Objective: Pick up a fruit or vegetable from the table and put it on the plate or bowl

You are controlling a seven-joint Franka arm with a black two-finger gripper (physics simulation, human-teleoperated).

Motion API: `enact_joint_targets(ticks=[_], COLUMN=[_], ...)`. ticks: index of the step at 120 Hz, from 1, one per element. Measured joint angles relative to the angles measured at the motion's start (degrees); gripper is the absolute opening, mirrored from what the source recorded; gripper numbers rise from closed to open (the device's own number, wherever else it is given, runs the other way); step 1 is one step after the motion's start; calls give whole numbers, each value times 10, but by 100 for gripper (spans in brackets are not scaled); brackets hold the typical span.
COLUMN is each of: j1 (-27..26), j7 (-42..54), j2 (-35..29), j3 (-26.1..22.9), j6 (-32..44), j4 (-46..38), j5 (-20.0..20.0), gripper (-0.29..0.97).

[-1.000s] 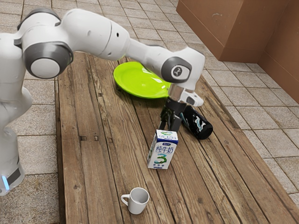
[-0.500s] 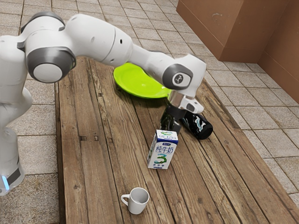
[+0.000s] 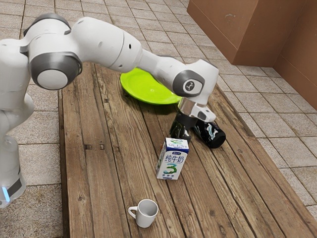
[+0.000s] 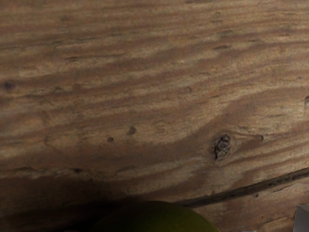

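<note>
Far on the exterior view's left, a white robot arm point(image 3: 99, 42), rising beside a table of brown wooden planks point(image 3: 99, 173) and stretching across it toward the exterior view's right. Near the table's front edge, a small white mug point(image 3: 144, 213), upright, handle toward the exterior view's left. At the table's far side, a round lime-green plate point(image 3: 143, 84), partly hidden behind the forearm.

Further right, a white, blue and green milk carton point(image 3: 172, 158), standing upright, well apart from the mug. Just behind the carton, the black two-finger gripper point(image 3: 180, 133), pointing down and low over the planks, between plate and carton. Wide or narrow: cannot tell. Just beside the gripper, toward the exterior view's right, a black cylinder point(image 3: 210, 134) lying on its side. Beyond the table, grey tiled floor point(image 3: 277, 148) and large brown boxes point(image 3: 257, 29) at the upper right.

In the wrist view, wood grain seen close, with a dark knot point(image 4: 222, 146). Right under the hand, a rounded yellow-green fruit or vegetable point(image 4: 154, 217), kind unclear, down by the planks near the plate but not on it. Gripped or merely beneath the hand: cannot tell.
</note>
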Motion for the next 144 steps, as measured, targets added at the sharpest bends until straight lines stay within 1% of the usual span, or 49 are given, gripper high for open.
enact_joint_targets(ticks=[46, 54, 70, 78, 86, 91, 108, 116, 122, 128, 144], j1=[1, 0, 1, 12, 49, 90, 232, 283, 304, 313, 317], j7=[-4, -5, -9, -11, -14, -15, -20, -27, -32, -38, -53], j2=[-6, -14, -20, -20, -20, -20, -20, -21, -21, -20, -7], j3=[10, 27, 85, 100, 104, 105, 104, 111, 140, 160, 169], j6=[-4, -15, -59, -82, -104, -118, -152, -164, -171, -176, -185], j4=[13, 42, 143, 186, 234, 261, 311, 324, 326, 327, 298], j5=[3, 3, 4, 5, 6, 6, 7, 25, 35, 45, 62], gripper=[31, 30, 31, 31, 30, 31, 31, 31, 31, 31, 31])
